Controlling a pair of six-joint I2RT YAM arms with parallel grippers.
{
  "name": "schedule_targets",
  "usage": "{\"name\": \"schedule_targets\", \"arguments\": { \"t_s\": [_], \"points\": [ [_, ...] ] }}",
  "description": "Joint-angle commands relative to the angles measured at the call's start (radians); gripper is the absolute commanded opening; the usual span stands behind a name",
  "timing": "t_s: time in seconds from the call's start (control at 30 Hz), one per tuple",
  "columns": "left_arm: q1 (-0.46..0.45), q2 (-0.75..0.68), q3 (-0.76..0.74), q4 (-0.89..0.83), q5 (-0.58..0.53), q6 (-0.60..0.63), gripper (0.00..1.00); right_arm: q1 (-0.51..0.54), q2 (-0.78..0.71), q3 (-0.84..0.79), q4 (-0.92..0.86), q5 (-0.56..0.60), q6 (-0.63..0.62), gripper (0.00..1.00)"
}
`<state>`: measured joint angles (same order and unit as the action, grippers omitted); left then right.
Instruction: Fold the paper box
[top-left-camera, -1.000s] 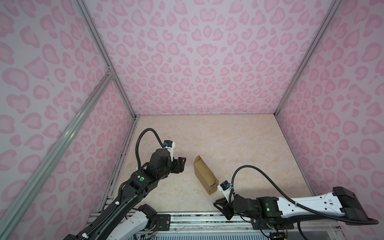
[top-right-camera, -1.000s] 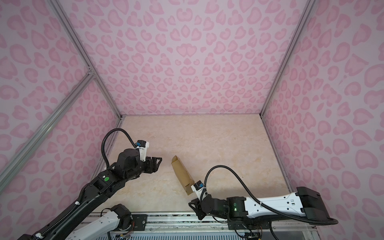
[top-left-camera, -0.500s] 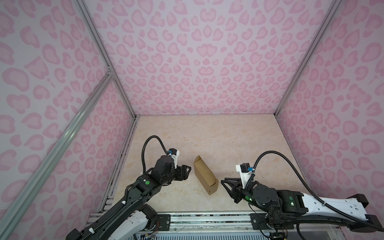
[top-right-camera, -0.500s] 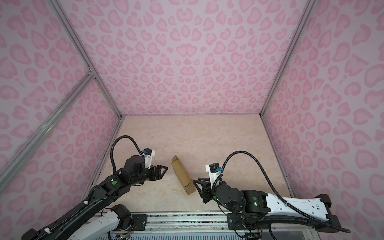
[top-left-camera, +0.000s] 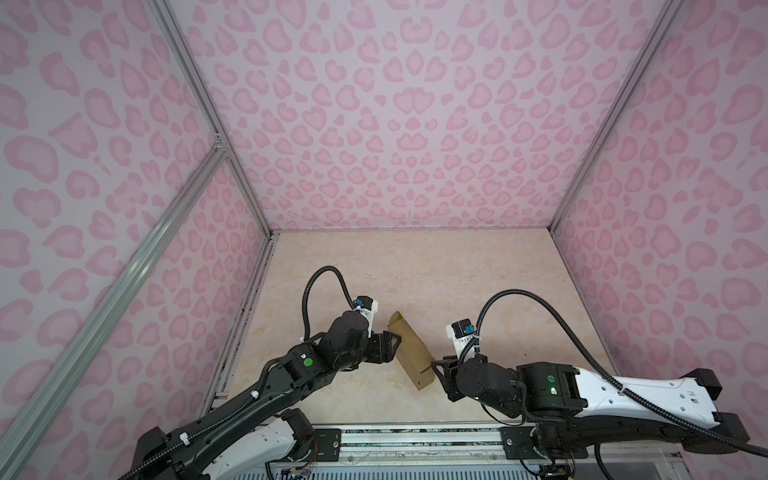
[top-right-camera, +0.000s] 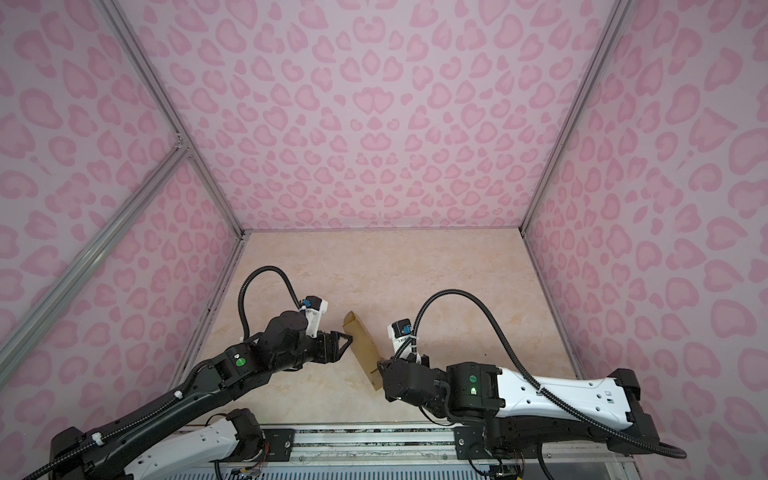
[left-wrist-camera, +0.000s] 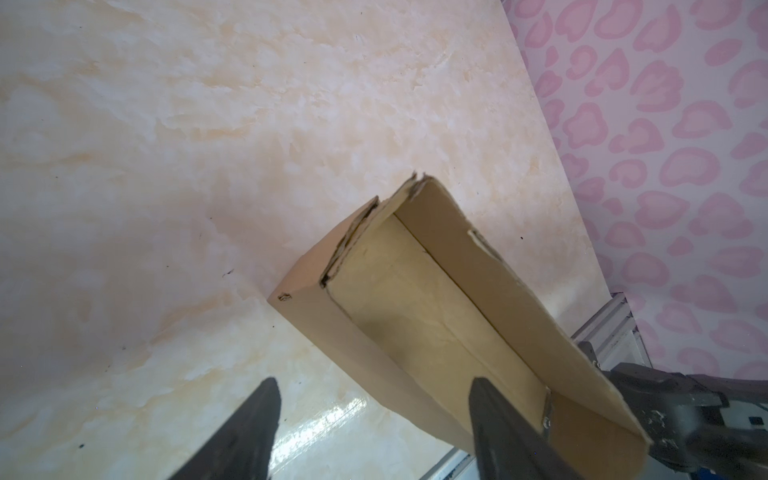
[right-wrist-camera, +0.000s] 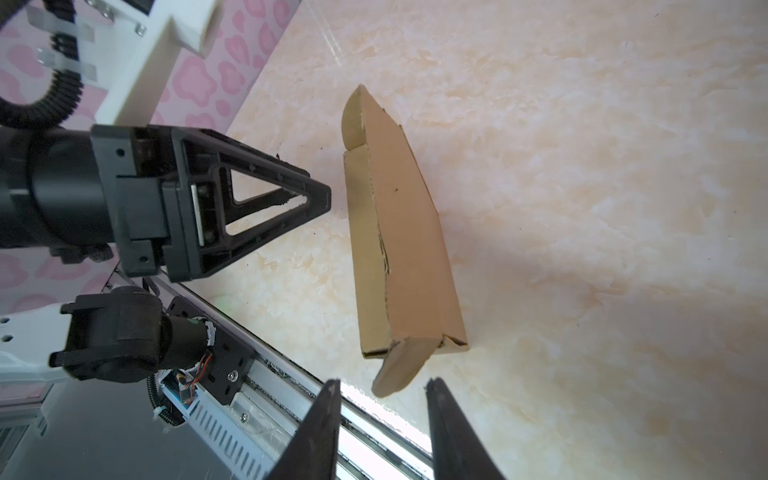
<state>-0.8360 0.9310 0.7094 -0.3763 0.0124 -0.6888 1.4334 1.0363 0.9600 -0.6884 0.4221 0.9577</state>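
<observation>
Brown kraft card is what I'm handling here: the paper box (top-left-camera: 409, 353) stands on one long edge on the table (top-left-camera: 415, 270), slanting away from the front rail (top-left-camera: 415, 440), right between my two arms. Its walls are already up as a narrow, shallow tray, and the left wrist view shows the open face turned toward the left arm. A rounded tab (right-wrist-camera: 397, 370) hangs loose at the near end, so I judge I'm in the closing stage, with the end flaps not yet tucked. The left gripper (top-left-camera: 395, 343) is spread wide beside the box's long side, and in the right wrist view its tip sits just beside the card, not quite touching. The right gripper (right-wrist-camera: 382, 384) has its jaws parted with nothing between them, aimed at that loose tab and just short of it. Next I'd want the left to brace the box while the right pinches the tab and bends it inward. Thin card on edge would likely tip or skate if pushed from one side only. The table is a glossy, cream, marble-look sheet. Pink heart-print walls (top-left-camera: 374, 124) enclose it on three sides, framed by aluminium struts (top-left-camera: 124, 282).
</observation>
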Motion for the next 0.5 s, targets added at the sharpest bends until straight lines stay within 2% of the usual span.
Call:
{"name": "schedule_targets", "arguments": {
  "t_s": [0.0,0.47],
  "points": [
    [-0.014,0.021,0.01,-0.019,-0.024,-0.023,0.74,0.004,0.042,0.028,-0.067,-0.002,0.013,0.37],
    [-0.04,0.074,0.005,-0.02,-0.065,-0.015,0.73,-0.013,0.1,0.044,-0.049,-0.058,0.013,0.33]
  ]
}}
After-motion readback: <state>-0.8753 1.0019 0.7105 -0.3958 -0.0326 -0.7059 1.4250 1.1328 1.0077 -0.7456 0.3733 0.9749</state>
